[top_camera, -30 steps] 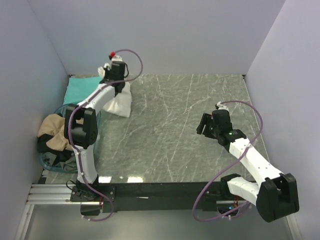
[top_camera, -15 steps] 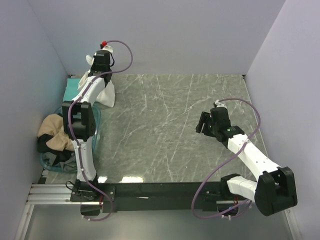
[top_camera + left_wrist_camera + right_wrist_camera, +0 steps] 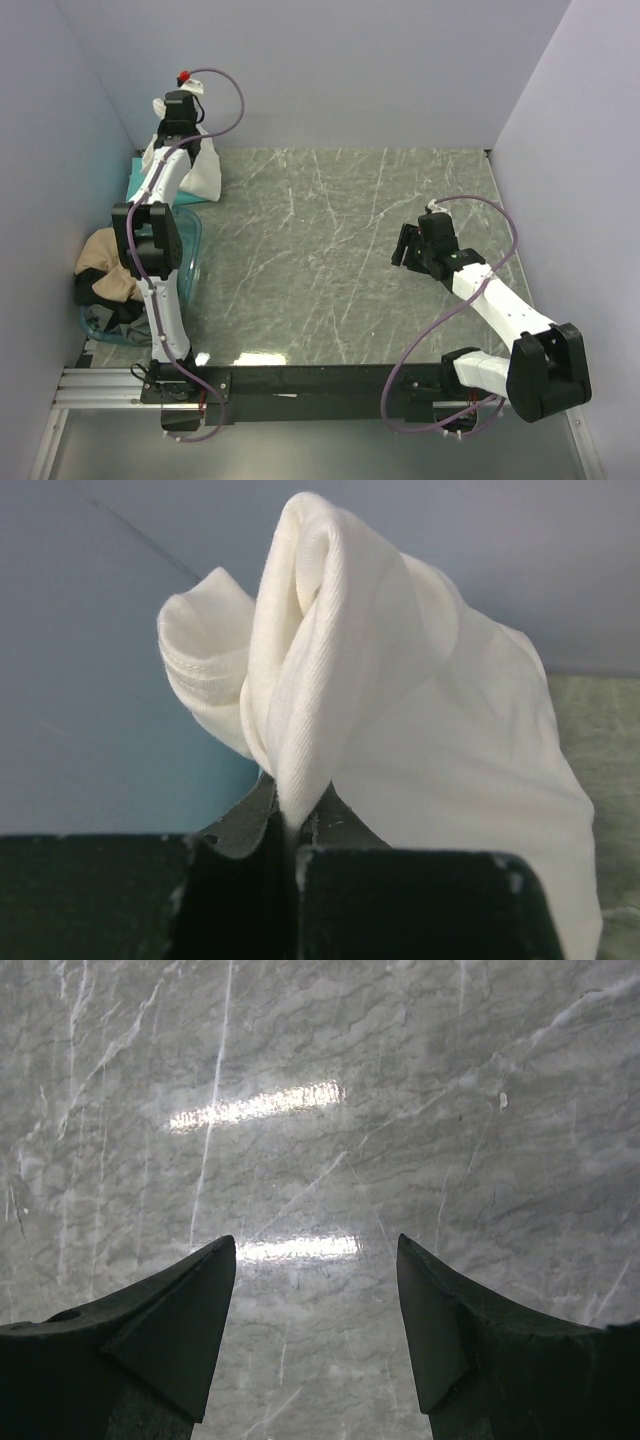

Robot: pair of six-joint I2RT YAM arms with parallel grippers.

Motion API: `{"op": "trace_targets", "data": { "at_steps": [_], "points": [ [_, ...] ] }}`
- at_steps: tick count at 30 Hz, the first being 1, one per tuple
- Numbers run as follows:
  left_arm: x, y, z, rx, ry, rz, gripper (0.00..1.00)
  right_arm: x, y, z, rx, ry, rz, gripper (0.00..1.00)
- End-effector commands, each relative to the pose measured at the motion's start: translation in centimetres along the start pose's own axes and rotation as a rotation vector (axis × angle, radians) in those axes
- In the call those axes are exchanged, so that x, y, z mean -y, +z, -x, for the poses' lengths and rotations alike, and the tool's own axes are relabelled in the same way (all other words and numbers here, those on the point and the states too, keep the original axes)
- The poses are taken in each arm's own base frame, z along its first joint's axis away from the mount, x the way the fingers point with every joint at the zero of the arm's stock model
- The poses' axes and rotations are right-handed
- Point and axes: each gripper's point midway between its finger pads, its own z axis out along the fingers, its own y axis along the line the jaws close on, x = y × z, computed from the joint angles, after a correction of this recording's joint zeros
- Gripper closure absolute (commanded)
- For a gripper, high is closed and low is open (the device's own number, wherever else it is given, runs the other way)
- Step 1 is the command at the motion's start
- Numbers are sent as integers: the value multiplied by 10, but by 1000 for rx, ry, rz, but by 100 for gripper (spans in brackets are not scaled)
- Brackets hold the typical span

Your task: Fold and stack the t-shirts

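With the teal tee (image 3: 140,180) seemingly folded at far left, the white tee (image 3: 400,710) is pinched tight by the left end effector (image 3: 290,832), while the right end effector (image 3: 316,1260) is held wide and empty.

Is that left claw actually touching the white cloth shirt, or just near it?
Touching. The left wrist view shows the left gripper shut on the soft white cloth t-shirt, a fold pinched between its jaws.
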Motion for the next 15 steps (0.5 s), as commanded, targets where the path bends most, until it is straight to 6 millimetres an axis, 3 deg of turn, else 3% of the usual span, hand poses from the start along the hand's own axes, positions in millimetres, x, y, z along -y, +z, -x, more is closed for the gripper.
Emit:
{"op": "trace_targets", "data": {
  "at_steps": [1, 3, 4, 5, 13, 14, 15],
  "points": [
    [-11, 9, 21, 85, -38, 28, 99, -6, -5, 24, 61, 0, 5, 28],
    [-5, 17, 6, 62, -20, 39, 99, -5, -3, 23, 52, -4, -1, 28],
    [-17, 25, -2, 50, -20, 53, 99, -4, -3, 23, 49, -2, -6, 28],
    [-13, 32, -9, 46, -12, 43, 99, -3, -2, 22, 47, -2, -11, 28],
    [-54, 65, -33, 41, -56, 125, 99, 10, -5, 13, 26, -9, -70, 28],
    [-57, 69, -37, 38, -63, 134, 97, 11, -5, 11, 19, -12, -70, 28],
    [-64, 72, -40, 36, -73, 144, 84, 10, -6, 12, 18, -13, -66, 28]
  ]
}}
